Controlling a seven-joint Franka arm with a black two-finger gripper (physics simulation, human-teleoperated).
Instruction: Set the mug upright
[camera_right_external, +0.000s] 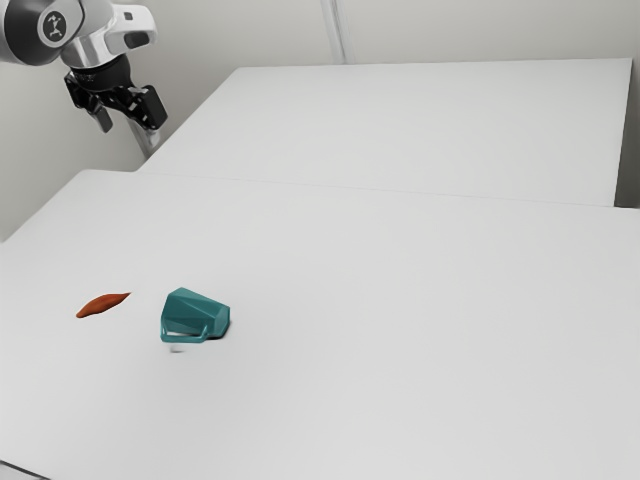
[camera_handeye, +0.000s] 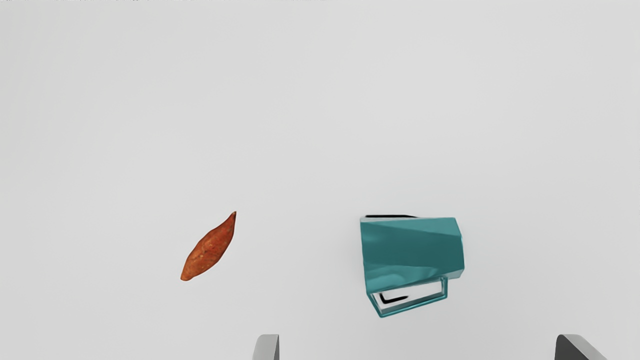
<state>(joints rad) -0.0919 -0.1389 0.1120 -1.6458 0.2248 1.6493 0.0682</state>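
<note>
Teal faceted mug — tipped on side, handle out to one side — lying on white table.

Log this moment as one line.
pincer open, raised, empty | mug on its side, not yet upright | sweet potato apart from mug

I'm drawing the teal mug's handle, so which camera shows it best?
The wrist view: from above and nearer, the handle makes a clear loop along the side of the mug. The exterior view shows it smaller, at a slant.
</note>
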